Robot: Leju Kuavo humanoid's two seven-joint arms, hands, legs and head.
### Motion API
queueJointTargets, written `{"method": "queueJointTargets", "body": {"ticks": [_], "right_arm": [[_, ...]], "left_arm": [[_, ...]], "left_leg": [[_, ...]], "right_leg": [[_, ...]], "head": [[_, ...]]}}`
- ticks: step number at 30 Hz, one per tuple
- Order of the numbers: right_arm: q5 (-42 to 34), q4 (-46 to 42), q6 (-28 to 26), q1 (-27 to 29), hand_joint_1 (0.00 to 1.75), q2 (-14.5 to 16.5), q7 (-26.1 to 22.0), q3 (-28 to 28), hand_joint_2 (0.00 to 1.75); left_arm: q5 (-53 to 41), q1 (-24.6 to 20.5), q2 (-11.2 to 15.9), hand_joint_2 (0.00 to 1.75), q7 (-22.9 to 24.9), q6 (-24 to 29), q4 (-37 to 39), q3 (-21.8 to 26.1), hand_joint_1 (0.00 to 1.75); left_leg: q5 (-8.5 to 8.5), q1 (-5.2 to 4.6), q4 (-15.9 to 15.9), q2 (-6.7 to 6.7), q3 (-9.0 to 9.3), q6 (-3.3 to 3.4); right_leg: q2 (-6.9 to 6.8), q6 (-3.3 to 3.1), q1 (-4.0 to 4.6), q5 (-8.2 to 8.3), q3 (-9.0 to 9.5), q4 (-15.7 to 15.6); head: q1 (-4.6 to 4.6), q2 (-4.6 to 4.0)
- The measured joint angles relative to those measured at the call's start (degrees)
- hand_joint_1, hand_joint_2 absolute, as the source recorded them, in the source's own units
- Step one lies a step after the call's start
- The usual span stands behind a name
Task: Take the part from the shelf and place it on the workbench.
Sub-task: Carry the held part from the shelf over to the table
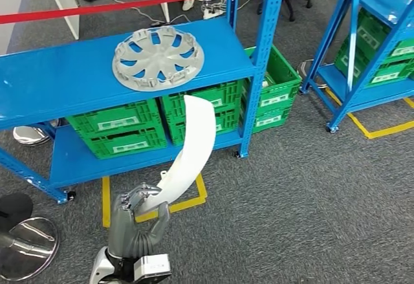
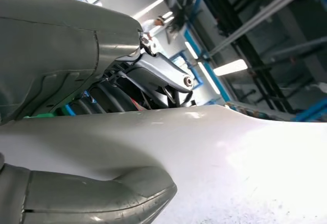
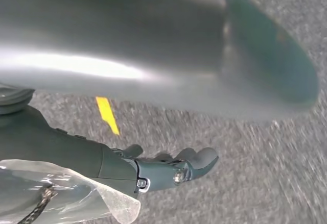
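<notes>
My left hand [image 1: 139,222] grips the long curved white plastic panel [image 1: 193,148], which rises up and away from its fingers. My right hand [image 3: 165,170] hangs empty over grey carpet [image 3: 239,183], fingers apart.

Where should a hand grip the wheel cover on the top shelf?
Grip the wheel cover at its near rim, coming from the open front of the shelf. It lies flat, and its rim is thin and has cut-outs just inside, so fingers could probably hook over it there.
</notes>
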Motion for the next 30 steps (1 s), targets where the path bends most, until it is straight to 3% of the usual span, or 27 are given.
{"method": "queueJointTargets", "body": {"ticks": [1, 2, 4, 5, 6, 7, 8, 9, 11, 13, 14, 16, 17, 18, 20, 21, 22, 23, 24, 25, 26, 28, 29, 30], "right_arm": [[0.01, 0.0, 0.03, 0.23, 0.0, 0.0, 0.0, -0.09, 0.0], [0.06, 0.0, 0.08, 0.44, 0.0, -0.02, -0.01, -0.19, 0.0], [0.26, 0.0, 0.28, 0.61, 0.0, -0.05, -0.11, -0.31, 0.0], [0.43, 0.0, 0.43, 0.56, 0.0, -0.06, -0.19, -0.32, 0.0], [0.6, 0.0, 0.55, 0.53, 0.0, -0.05, -0.25, -0.32, 0.0], [0.75, 0.0, 0.63, 0.54, 0.0, -0.05, -0.3, -0.32, 0.0], [0.88, 0.0, 0.71, 0.57, 0.0, -0.05, -0.32, -0.32, 0.0], [0.97, 0.0, 0.74, 0.6, 0.0, -0.05, -0.32, -0.33, 0.0], [1.07, 0.0, 0.8, 0.55, 0.0, 0.02, -0.34, -0.34, 0.0], [1.13, 0.0, 0.84, 0.39, 0.0, 0.16, -0.37, -0.36, 0.0], [1.16, 0.0, 0.87, 0.35, 0.0, 0.22, -0.38, -0.36, 0.0], [1.2, 0.01, 0.91, 0.48, 0.0, 0.21, -0.34, -0.39, 0.0], [1.24, 0.02, 0.92, 0.61, 0.0, 0.2, -0.28, -0.47, 0.0], [1.29, 0.03, 0.92, 0.74, 0.0, 0.19, -0.21, -0.57, 0.0], [1.47, 0.04, 0.92, 0.78, 0.0, 0.19, -0.07, -0.8, 0.0], [1.56, 0.03, 0.92, 0.74, 0.0, 0.19, -0.04, -0.91, 0.0], [1.66, 0.03, 0.92, 0.69, 0.0, 0.19, -0.01, -1.04, 0.0], [1.74, 0.03, 0.92, 0.67, 0.0, 0.19, 0.02, -1.17, 0.0], [1.84, 0.02, 0.93, 0.67, 0.0, 0.19, 0.06, -1.3, 0.0], [1.93, 0.02, 0.93, 0.67, 0.0, 0.19, 0.1, -1.41, 0.0], [2.05, 0.02, 0.93, 0.61, 0.0, 0.19, 0.14, -1.5, 0.0], [2.28, 0.0, 0.95, 0.22, 0.0, 0.19, 0.22, -1.62, 0.0], [2.4, -0.01, 0.96, 0.0, 0.0, 0.19, 0.26, -1.65, 0.0], [2.54, -0.02, 0.97, -0.15, 0.0, 0.19, 0.31, -1.68, 0.0]], "left_arm": [[0.02, -0.01, 0.01, 1.75, -0.01, 0.01, 0.07, -0.02, 1.75], [0.05, 0.03, 0.03, 1.75, -0.01, 0.01, 0.15, -0.03, 1.75], [0.11, 0.07, 0.08, 1.75, -0.01, -0.14, 0.26, 0.01, 1.75], [0.1, 0.08, 0.09, 1.75, -0.01, -0.32, 0.3, 0.04, 1.75], [0.04, 0.06, 0.09, 1.75, 0.01, -0.57, 0.34, 0.06, 1.75], [-0.03, 0.05, 0.08, 1.75, 0.03, -0.81, 0.39, 0.08, 1.75], [-0.1, 0.05, 0.07, 1.75, 0.05, -0.97, 0.44, 0.09, 1.75], [-0.15, 0.03, 0.04, 1.75, 0.07, -1.06, 0.48, 0.1, 1.75], [-0.2, -0.04, -0.08, 1.75, 0.08, -1.1, 0.51, 0.15, 1.75], [-0.23, -0.21, -0.25, 1.75, 0.08, -1.1, 0.51, 0.22, 1.75], [-0.24, -0.24, -0.32, 1.75, 0.08, -1.1, 0.52, 0.26, 1.75], [-0.23, -0.23, -0.43, 1.75, 0.08, -1.1, 0.55, 0.33, 1.75], [-0.21, -0.18, -0.51, 1.75, 0.08, -1.1, 0.57, 0.37, 1.75], [-0.15, -0.16, -0.59, 1.75, 0.08, -1.14, 0.59, 0.41, 1.75], [0.04, -0.15, -0.71, 1.75, 0.07, -1.29, 0.63, 0.48, 1.75], [0.16, -0.14, -0.73, 1.75, 0.06, -1.42, 0.67, 0.52, 1.75], [0.26, -0.15, -0.75, 1.75, 0.05, -1.51, 0.72, 0.56, 1.75], [0.33, -0.16, -0.79, 1.75, 0.04, -1.61, 0.78, 0.61, 1.75], [0.38, -0.16, -0.81, 1.75, 0.02, -1.7, 0.82, 0.65, 1.75], [0.41, -0.17, -0.84, 1.75, -0.03, -1.79, 0.84, 0.67, 1.75], [0.44, -0.17, -0.9, 1.75, -0.08, -1.9, 0.85, 0.69, 1.75], [0.53, -0.19, -1.04, 1.75, -0.2, -2.11, 0.86, 0.74, 1.75], [0.58, -0.21, -1.11, 1.75, -0.26, -2.24, 0.86, 0.77, 1.75], [0.7, -0.26, -1.14, 1.75, -0.31, -2.38, 0.86, 0.79, 1.75]], "left_leg": [[-0.35, 0.24, 0.2, -0.53, -0.2, -0.44], [-1.92, 0.47, 1.07, -1.71, -0.48, -0.86], [-8.04, 0.76, 5.99, -4.86, -1.51, -1.47], [-11.19, 0.76, 9.7, -5.78, -2.12, -1.51], [-13.15, 0.72, 13.17, -6.18, -2.47, -1.45], [-13.58, 0.64, 15.47, -6.33, -2.24, -1.26], [-12.64, 0.52, 16.03, -6.38, -1.21, -0.95], [-10.86, 0.35, 14.62, -6.41, 0.68, -0.51], [-8.36, -0.38, 6.95, -6.57, 6.86, 0.87], [-8.78, -1.13, -1.45, -6.73, 12.44, 2.06], [-9.15, -1.39, -3.64, -6.78, 13.61, 2.28], [-8.33, -1.38, -4.7, -6.67, 13.03, 2.37], [-7.51, -1.3, -4.74, -6.57, 12.27, 2.56], [-6.62, -1.18, -4.86, -6.44, 11.43, 2.79], [-5.0, -1.09, -4.86, -6.19, 9.51, 3.06], [-4.21, -1.1, -4.77, -6.05, 8.47, 3.06], [-3.41, -1.11, -4.59, -5.87, 7.31, 2.98], [-2.67, -1.11, -4.31, -5.72, 6.07, 2.89], [-1.96, -1.1, -3.83, -5.55, 4.65, 2.76], [-1.38, -1.08, -3.2, -5.33, 3.25, 2.59], [-0.94, -1.17, -2.44, -5.16, 2.03, 2.38], [-0.23, -1.28, -0.95, -4.61, 0.46, 1.89], [0.14, -1.27, -0.51, -4.28, 0.13, 1.66], [0.53, -1.13, -0.29, -3.9, -0.05, 1.41]], "right_leg": [[0.27, -0.7, 0.1, 0.46, -0.64, 0.15], [0.44, -1.4, 0.15, 1.03, -1.27, 0.18], [0.85, -2.49, 0.28, 2.51, -2.75, 0.2], [1.14, -2.8, 0.46, 3.35, -3.65, 0.23], [1.46, -2.95, 0.66, 4.2, -4.6, 0.3], [1.71, -3.03, 0.88, 5.03, -5.57, 0.4], [1.91, -3.06, 1.09, 5.8, -6.67, 0.52], [2.07, -3.07, 1.28, 6.49, -7.65, 0.66], [2.38, -3.03, 1.56, 7.84, -9.11, 0.84], [2.65, -2.79, 1.75, 9.24, -9.97, 0.91], [2.71, -2.55, 1.77, 9.97, -10.26, 0.85], [2.78, -2.01, 1.68, 10.89, -10.88, 0.67], [2.85, -1.73, 1.61, 9.76, -11.29, 1.25], [2.92, -1.45, 1.55, 7.38, -11.95, 2.75], [2.96, -0.98, 1.4, 0.42, -13.22, 8.89], [2.94, -0.72, 1.33, -1.86, -13.59, 12.59], [2.94, -0.48, 1.27, -2.36, -13.53, 15.8], [2.93, -0.3, 1.17, -1.21, -13.09, 17.86], [2.89, -0.13, 1.02, 1.12, -11.88, 18.26], [2.66, 0.02, 0.84, 3.24, -9.7, 16.64], [2.02, 0.24, 0.69, 3.83, -6.44, 13.0], [0.88, -0.06, 0.81, 1.3, 0.25, 3.66], [0.7, -0.45, 1.02, -0.2, 2.0, 0.56], [1.01, -1.11, 1.24, -0.8, 2.46, -0.84]], "head": [[-0.02, 0.0], [-0.03, 0.0], [-0.19, 0.0], [-0.29, 0.0], [-0.38, 0.0], [-0.42, 0.0], [-0.45, 0.0], [-0.44, 0.0], [-0.42, 0.0], [-0.54, 0.0], [-0.62, 0.0], [-0.72, 0.0], [-0.7, 0.0], [-0.61, 0.0], [-0.39, 0.0], [-0.33, 0.0], [-0.34, 0.0], [-0.33, 0.0], [-0.33, 0.0], [-0.34, 0.0], [-0.3, 0.0], [-0.27, 0.0], [-0.21, 0.0], [-0.2, 0.0]]}}
